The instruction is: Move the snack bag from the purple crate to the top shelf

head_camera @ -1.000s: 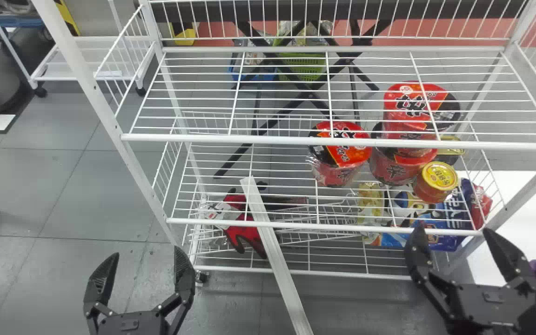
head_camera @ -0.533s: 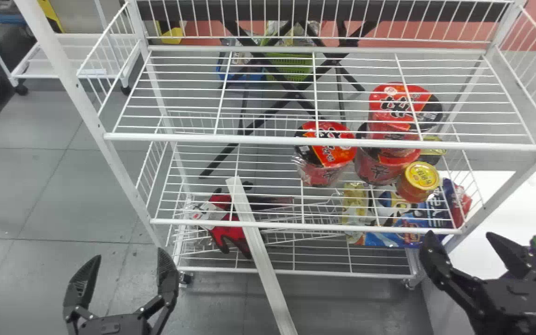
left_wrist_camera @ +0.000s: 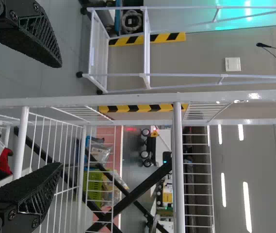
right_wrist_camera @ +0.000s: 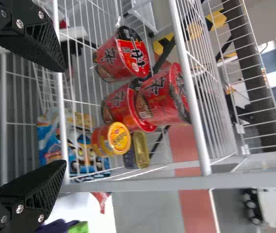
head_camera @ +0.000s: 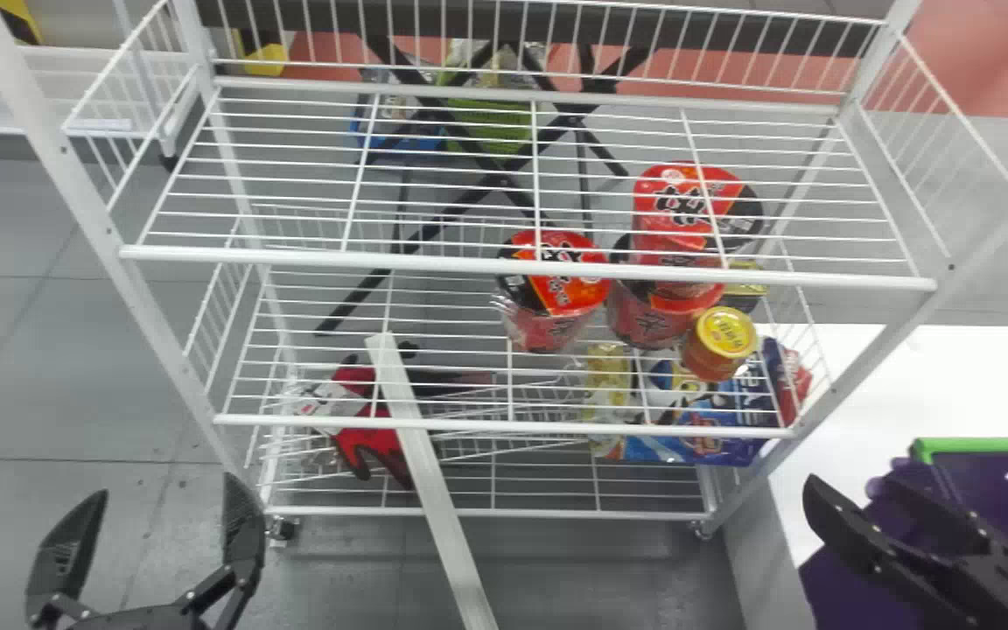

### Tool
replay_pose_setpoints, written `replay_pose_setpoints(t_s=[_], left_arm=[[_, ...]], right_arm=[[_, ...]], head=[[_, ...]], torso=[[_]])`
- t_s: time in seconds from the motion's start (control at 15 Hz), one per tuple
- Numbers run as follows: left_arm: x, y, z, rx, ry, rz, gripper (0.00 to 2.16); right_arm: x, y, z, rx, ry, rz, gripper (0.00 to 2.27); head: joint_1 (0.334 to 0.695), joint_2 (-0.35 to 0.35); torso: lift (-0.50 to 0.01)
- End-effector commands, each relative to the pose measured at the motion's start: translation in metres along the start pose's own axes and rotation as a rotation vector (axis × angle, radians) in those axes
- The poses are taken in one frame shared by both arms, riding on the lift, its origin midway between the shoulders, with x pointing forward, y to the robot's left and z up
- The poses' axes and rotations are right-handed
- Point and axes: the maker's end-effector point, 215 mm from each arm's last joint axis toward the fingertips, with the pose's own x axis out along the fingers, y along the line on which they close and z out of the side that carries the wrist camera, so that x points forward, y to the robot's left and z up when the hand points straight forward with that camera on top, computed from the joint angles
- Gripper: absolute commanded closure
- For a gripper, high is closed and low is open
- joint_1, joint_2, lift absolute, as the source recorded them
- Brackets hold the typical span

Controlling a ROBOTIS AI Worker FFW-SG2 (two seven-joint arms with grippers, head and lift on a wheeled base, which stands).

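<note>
Rack (head_camera: 521, 262) has slid left in the head view, purple crate (head_camera: 994, 446) has come further in. Left tool (head_camera: 154, 503) and right tool (head_camera: 856, 481) both spread wide; can't tell where the snack bag is, tbh.

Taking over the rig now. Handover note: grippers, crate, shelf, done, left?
Left gripper: open, nothing held, in front of the rack, low on its left side.
Right gripper: open, nothing held, near the crate in the head view.
Purple crate: on the white table, right of the rack.
Done: no bag in either gripper, none on the top shelf.
Left: find and grip the snack bag in the crate, lift, set on the top shelf.
</note>
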Motion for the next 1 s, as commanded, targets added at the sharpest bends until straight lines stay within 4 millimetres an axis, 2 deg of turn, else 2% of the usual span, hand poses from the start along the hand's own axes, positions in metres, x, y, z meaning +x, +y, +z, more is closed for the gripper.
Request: replay_pose_setpoints(t_s=[0.0, 0.13, 0.33, 0.4, 0.47, 0.6, 0.73, 0.8, 0.87, 0.93], left_arm=[[0.001, 0.0, 0.0, 0.0, -0.001, 0.0, 0.09], [0.0, 0.0, 0.0, 0.0, 0.0, 0.0, 0.09], [-0.001, -0.001, -0.003, 0.005, 0.006, -0.004, 0.09], [0.0, -0.001, -0.001, 0.004, 0.003, -0.006, 0.09], [0.0, -0.007, -0.001, -0.001, 0.003, -0.015, 0.09], [0.0, -0.014, -0.002, 0.0, 0.006, -0.029, 0.09], [-0.001, -0.015, -0.003, 0.004, 0.008, -0.033, 0.09], [-0.001, -0.015, -0.004, 0.007, 0.011, -0.032, 0.09], [-0.001, -0.015, -0.004, 0.008, 0.013, -0.032, 0.09], [-0.001, -0.015, -0.005, 0.009, 0.015, -0.032, 0.09]], right_arm=[[-0.023, -0.011, -0.002, 0.123, 0.034, 0.025, 0.18], [-0.041, -0.017, -0.012, 0.251, 0.089, 0.051, 0.19], [-0.08, -0.065, 0.012, 0.325, 0.087, -0.005, 0.19], [-0.089, -0.081, 0.017, 0.329, 0.066, -0.04, 0.18], [-0.096, -0.097, 0.028, 0.344, 0.034, -0.065, 0.18], [-0.11, -0.118, 0.032, 0.439, 0.011, -0.092, 0.19], [-0.117, -0.14, 0.027, 0.468, -0.007, -0.143, 0.19], [-0.117, -0.156, 0.018, 0.49, -0.001, -0.186, 0.19], [-0.115, -0.165, 0.005, 0.53, 0.018, -0.208, 0.19], [-0.112, -0.174, 0.0, 0.541, 0.035, -0.22, 0.19]], head=[[0.695, -0.126], [0.695, -0.144], [0.695, -0.177], [0.695, -0.203], [0.695, -0.288], [0.695, -0.35], [0.695, -0.35], [0.695, -0.35], [0.695, -0.35], [0.695, -0.35]], torso=[[-0.452], [-0.452], [-0.452], [-0.452], [-0.452], [-0.452], [-0.452], [-0.452], [-0.452], [-0.452]])
